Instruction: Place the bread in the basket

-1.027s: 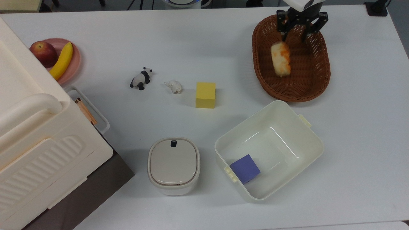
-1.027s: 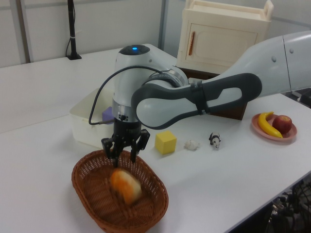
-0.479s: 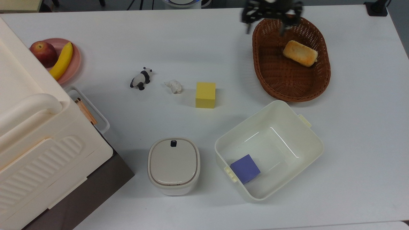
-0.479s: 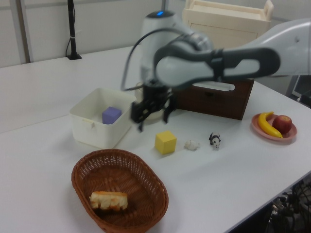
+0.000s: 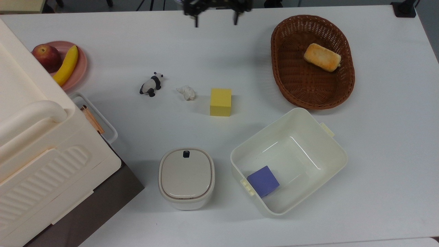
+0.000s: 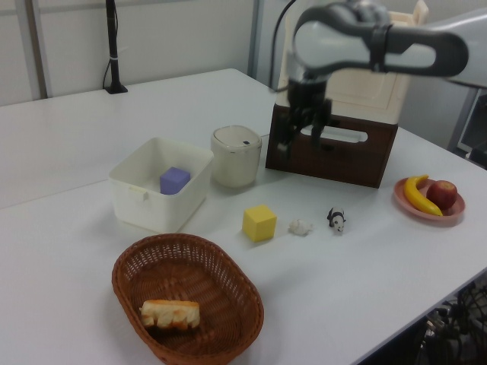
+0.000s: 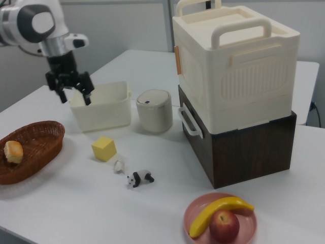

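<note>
While the wide white surface (image 5: 384, 144) carries everything, the biggest thing on it is the cream plastic cabinet on a dark-brown wooden base (image 7: 238, 96), standing well apart from the large oval dark-brown woven wicker basket (image 5: 286, 80), which serves here as landmark. The black 2-finger tool (image 7: 71, 93) hangs in the air well away from the basket, its fingers spread apart and gripping nothing. Just beside the basket stands the cream plastic rectangular tub (image 5: 329, 151), with a purple cube (image 5: 263, 180) on its floor. A round-cornered cream lidded container (image 5: 186, 177) sits beyond the tub. The small oblong pale-yellow bread with a toasted golden side (image 5: 322, 57) lies inside the basket, toward one end, free of the tool. Near the basket rests a yellow cube (image 5: 220, 101).
</note>
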Controlling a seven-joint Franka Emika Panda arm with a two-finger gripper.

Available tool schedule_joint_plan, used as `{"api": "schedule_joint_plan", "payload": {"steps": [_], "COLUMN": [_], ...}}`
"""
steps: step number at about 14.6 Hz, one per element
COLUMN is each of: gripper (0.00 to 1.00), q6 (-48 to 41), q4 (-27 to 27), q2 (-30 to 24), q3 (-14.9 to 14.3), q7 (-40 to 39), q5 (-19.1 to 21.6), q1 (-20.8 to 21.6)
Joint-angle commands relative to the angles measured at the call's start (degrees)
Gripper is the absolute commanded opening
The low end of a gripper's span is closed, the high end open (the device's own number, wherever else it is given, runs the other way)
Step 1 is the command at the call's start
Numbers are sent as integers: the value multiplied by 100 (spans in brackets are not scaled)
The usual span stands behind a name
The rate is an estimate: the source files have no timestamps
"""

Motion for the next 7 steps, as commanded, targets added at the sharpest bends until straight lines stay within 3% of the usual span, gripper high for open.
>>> {"api": "schedule_joint_plan", "payload": {"steps": [1,7], "gripper": [100,100], "q6": [-283,-389], "q4": [506,568], "q2": [-13,-13], "q3": [-692,-720], "q7": [-169,-10], "q5": [386,387], "q1": [151,2]}}
